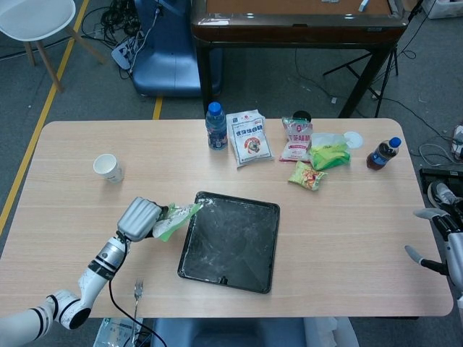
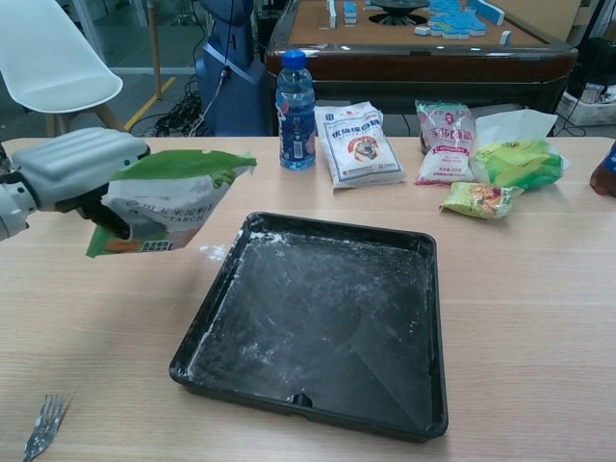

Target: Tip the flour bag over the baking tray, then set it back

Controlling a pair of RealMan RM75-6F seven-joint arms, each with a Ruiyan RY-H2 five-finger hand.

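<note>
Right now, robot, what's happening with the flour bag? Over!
Left hand holds flour bag, lifted and tilted toward baking tray. Right hand off at table edge. Nothing in between.

We read little here. The green-and-white flour bag [image 2: 166,200], held tilted in the left hand [image 2: 72,171], carries a band of print across its front, too foreshortened for us to make out. The white packet [image 2: 359,144] beside the water bottle [image 2: 295,112] bears a blue line of Chinese characters we cannot resolve, and the pink-printed packet [image 2: 446,141] likewise. The bottle's label stays illegible to us.
</note>
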